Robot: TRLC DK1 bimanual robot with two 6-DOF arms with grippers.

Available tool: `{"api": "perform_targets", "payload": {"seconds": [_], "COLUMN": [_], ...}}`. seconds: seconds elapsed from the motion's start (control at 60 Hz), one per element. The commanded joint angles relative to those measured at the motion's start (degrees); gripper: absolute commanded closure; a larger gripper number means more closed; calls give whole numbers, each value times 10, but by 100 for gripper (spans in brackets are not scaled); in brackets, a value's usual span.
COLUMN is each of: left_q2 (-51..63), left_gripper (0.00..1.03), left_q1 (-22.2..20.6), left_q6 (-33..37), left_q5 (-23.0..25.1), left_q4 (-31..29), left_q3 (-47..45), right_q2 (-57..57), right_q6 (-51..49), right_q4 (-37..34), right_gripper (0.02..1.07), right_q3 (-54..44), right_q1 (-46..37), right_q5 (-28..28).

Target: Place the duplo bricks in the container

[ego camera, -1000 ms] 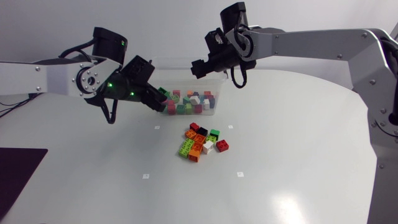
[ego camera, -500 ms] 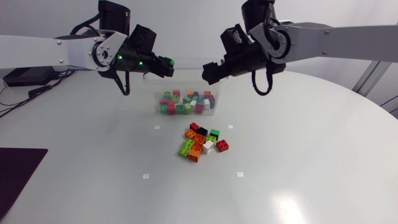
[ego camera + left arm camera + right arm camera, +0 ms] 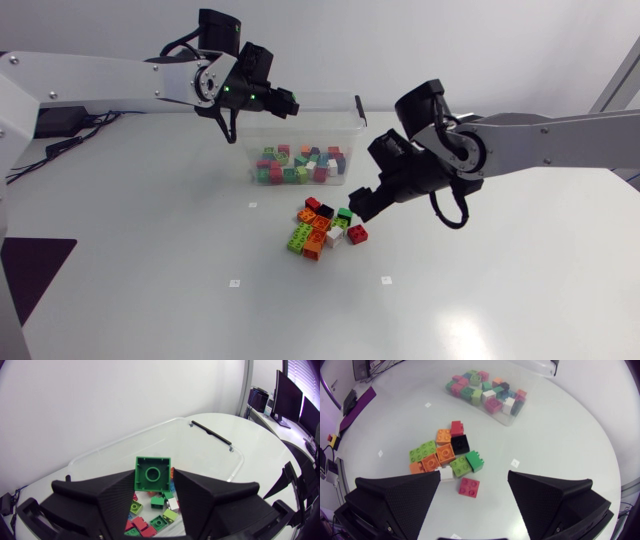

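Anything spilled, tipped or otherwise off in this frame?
Nothing stands out. The container stands upright with bricks inside. The left tool holds a green brick over it. The right tool hangs open above the loose pile on the table, awaiting pickup.

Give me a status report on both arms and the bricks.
Left gripper shut on green brick, over container. Right gripper open above loose brick pile. Nothing in the way.

A round white table (image 3: 520, 280) (soft glare near its front) bears small square marks (image 3: 234, 283).
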Motion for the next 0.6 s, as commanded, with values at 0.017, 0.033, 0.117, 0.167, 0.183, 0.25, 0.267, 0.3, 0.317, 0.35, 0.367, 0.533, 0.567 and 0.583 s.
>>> {"api": "perform_targets", "payload": {"seconds": [0.017, 0.033, 0.117, 0.167, 0.183, 0.25, 0.267, 0.3, 0.317, 0.35, 0.367, 0.533, 0.567, 0.583], "left_q2": [17, 17, 11, 3, -1, -25, -34, -54, -66, -81, -90, -167, -180, -183], "left_gripper": [12, 11, 6, 5, 5, 6, 6, 6, 6, 6, 6, 6, 8, 8], "left_q1": [-7, -6, -6, -5, -5, -2, -1, 0, 1, 3, 4, 13, 13, 13], "left_q6": [-15, -15, -15, -16, -17, -18, -18, -15, -13, -9, -8, 25, 35, 38], "left_q5": [-5, -5, -6, -6, -7, -7, -7, -7, -7, -7, -7, -7, -7, -7], "left_q4": [-7, -7, -11, -15, -18, -24, -25, -27, -30, -34, -41, -118, -131, -136], "left_q3": [23, 24, 22, 16, 14, -6, -14, -32, -44, -58, -65, -132, -146, -151], "right_q2": [9, 11, 36, 49, 55, 70, 76, 87, 90, 100, 104, 140, 145, 147], "right_q6": [0, 2, 13, 16, 17, 22, 24, 28, 29, 31, 32, 40, 42, 43], "right_q4": [-20, -23, -25, -31, -31, -33, -35, -37, -37, -38, -40, -46, -50, -52], "right_gripper": [10, 10, 10, 10, 10, 10, 10, 10, 11, 12, 13, 13, 13, 14], "right_q3": [-21, -21, -19, -15, -15, -10, -7, -3, 0, 6, 9, 38, 43, 46], "right_q1": [14, 16, 24, 29, 30, 35, 37, 38, 38, 39, 39, 40, 40, 40], "right_q5": [13, 15, 24, 32, 33, 40, 42, 44, 45, 49, 50, 61, 63, 64]}}
